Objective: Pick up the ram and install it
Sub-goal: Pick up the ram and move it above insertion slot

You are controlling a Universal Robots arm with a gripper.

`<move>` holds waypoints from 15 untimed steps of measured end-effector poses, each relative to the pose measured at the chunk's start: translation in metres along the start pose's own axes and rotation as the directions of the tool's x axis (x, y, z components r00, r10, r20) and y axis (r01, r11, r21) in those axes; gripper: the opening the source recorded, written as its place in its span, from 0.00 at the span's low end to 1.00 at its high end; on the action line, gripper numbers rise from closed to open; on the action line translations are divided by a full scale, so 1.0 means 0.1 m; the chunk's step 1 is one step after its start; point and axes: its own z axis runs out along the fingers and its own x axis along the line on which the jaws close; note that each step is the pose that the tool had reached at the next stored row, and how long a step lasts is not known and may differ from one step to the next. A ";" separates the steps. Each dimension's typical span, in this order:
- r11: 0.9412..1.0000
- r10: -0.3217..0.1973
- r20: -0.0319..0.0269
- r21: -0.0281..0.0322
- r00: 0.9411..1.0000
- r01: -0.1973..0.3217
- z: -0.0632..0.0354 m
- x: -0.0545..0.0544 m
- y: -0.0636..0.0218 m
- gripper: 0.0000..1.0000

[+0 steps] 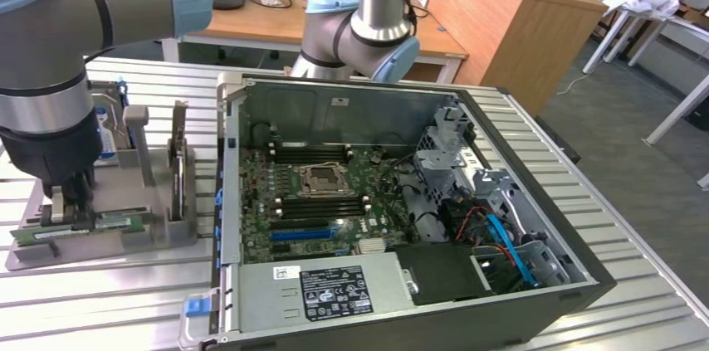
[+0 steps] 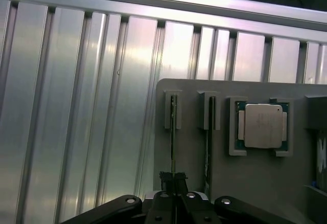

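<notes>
The ram (image 2: 173,132) stands on edge in a slot of the grey holder (image 2: 194,88), at the exterior view's left, well apart from the open computer case (image 1: 554,285). My gripper (image 2: 173,179) is clenched on its thin upper edge. With so narrow a pinch, I judge the stick could slip or tilt, then jam in its slot or knock the second stick (image 2: 209,132) just beside it. The arm (image 1: 45,77) hangs close to vertical over the holder, its wrist pointing straight down.
</notes>
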 end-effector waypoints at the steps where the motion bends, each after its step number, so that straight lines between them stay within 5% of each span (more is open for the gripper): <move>1: 1.000 0.000 0.000 0.000 1.000 0.000 -0.007 0.00 0.000 0.11; 15: 1.000 0.000 0.000 0.000 1.000 0.000 -0.066 0.00 0.003 0.11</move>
